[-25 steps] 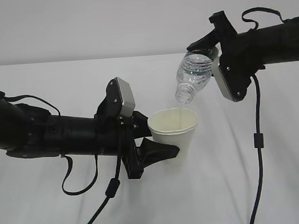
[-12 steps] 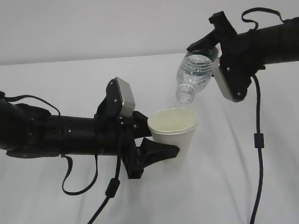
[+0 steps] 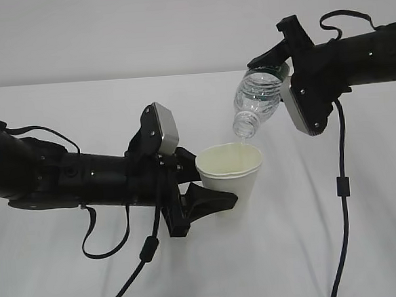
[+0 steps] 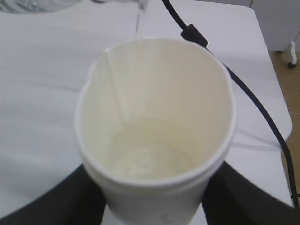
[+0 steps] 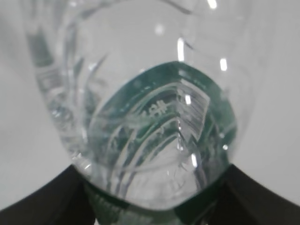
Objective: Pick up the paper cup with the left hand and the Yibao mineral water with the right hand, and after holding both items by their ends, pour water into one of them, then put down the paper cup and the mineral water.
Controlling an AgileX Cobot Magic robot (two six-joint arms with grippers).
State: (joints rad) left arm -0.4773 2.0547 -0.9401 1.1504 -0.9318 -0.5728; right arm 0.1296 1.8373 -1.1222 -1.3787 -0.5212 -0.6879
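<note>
Paper cup [image 3: 230, 175] held upright above the table [image 3: 368, 245], low down on its wall, by the left hand [image 3: 200, 192], jaws clamped on either side of the base. Kept level, presumably, so that its open mouth sits right under the bottle and catches whatever falls. Some water pooled at the bottom in the left wrist view, with a thin thread dropping past the far rim.

Yibao mineral water [image 3: 256, 101] held by the right hand [image 3: 277, 61], jaws closed on its bottom end, neck tipped down and to the left, mouth just above the cup's rim and not touching it. Gripped at the end, likely, to leave the neck free to swing over the cup.

Hard to make out: the stream itself in the exterior view, thin and only faintly visible. How much water remains in the bottle, unclear through the ribbed plastic. Jaw tips on the bottle mostly hidden behind its body and the grey-white wrist box [image 3: 305, 109]. Right wrist view filled by blurred green label and glare; cup out of sight there.
</note>
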